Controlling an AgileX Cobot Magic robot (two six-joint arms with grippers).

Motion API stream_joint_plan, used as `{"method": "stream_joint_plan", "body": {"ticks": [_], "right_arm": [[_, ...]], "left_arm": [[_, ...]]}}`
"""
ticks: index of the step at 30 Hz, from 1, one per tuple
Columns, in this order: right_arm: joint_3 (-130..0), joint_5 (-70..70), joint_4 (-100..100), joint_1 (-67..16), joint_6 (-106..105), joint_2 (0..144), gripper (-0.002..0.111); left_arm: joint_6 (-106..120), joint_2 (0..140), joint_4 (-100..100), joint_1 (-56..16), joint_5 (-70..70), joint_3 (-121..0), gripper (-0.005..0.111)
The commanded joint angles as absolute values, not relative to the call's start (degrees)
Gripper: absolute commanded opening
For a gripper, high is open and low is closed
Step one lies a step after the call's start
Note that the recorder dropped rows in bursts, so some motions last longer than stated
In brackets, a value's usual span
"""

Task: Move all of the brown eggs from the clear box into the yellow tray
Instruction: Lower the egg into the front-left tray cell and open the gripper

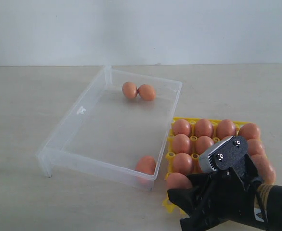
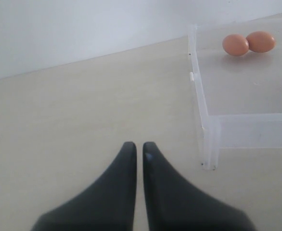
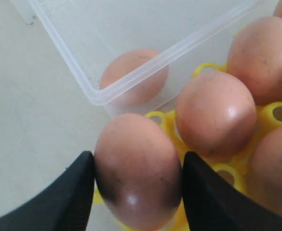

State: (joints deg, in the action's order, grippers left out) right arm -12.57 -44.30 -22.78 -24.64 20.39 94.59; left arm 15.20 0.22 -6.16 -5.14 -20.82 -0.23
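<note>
Closest to me is one brown egg (image 3: 137, 178). My right hand (image 3: 137, 159) is pinching it, with one finger on each side. It sits at a corner of the yellow tray (image 1: 170, 155), right at the tray's edge and just beside a corner of the clear box (image 1: 97, 166). Box wall and tray edge almost touch there, so that spot is tight.

Bare tabletop (image 1: 25, 106) lies wide open on the other side of the box. My left hand (image 2: 136, 147) hangs over that bare part, fingers pressed together, apart from the box.

My right arm (image 1: 275, 207) hides part of the tray, so I cannot see every cell. I can count about ten brown eggs (image 1: 203, 128) in the tray. Three more are in the box. One (image 1: 146, 165) is tucked in the corner by the tray and looks blurry through the wall. Two (image 1: 130, 90) touch each other at the far end.
</note>
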Motion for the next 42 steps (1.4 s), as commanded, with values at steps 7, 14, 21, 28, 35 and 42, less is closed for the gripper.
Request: {"method": "stream_joint_plan", "body": {"ticks": [7, 14, 21, 28, 35, 42], "right_arm": [[-12.7, -44.8, -22.6, -24.7, 18.6, 94.7, 0.047], [-12.7, -44.7, -23.0, -24.7, 18.5, 94.7, 0.056], [-12.7, -45.2, -23.0, -24.7, 18.3, 93.0, 0.056], [-12.7, -45.6, -17.5, -24.6, 13.9, 89.3, 0.055], [-12.7, -35.0, -15.1, -24.6, 18.3, 80.8, 0.009], [-12.7, -26.8, -29.6, -24.6, 31.3, 80.0, 0.0]], "left_arm": [[14.6, 0.0, -6.2, -4.9, -20.6, 0.0, 0.004], [14.6, 0.0, -6.2, -4.9, -20.6, 0.0, 0.004], [14.6, 0.0, -6.2, -4.9, -20.6, 0.0, 0.004], [14.6, 0.0, -6.2, -4.9, -20.6, 0.0, 0.004], [14.6, 0.0, -6.2, -4.9, -20.6, 0.0, 0.004], [14.6, 0.0, -6.2, -4.9, -20.6, 0.0, 0.004]]}}
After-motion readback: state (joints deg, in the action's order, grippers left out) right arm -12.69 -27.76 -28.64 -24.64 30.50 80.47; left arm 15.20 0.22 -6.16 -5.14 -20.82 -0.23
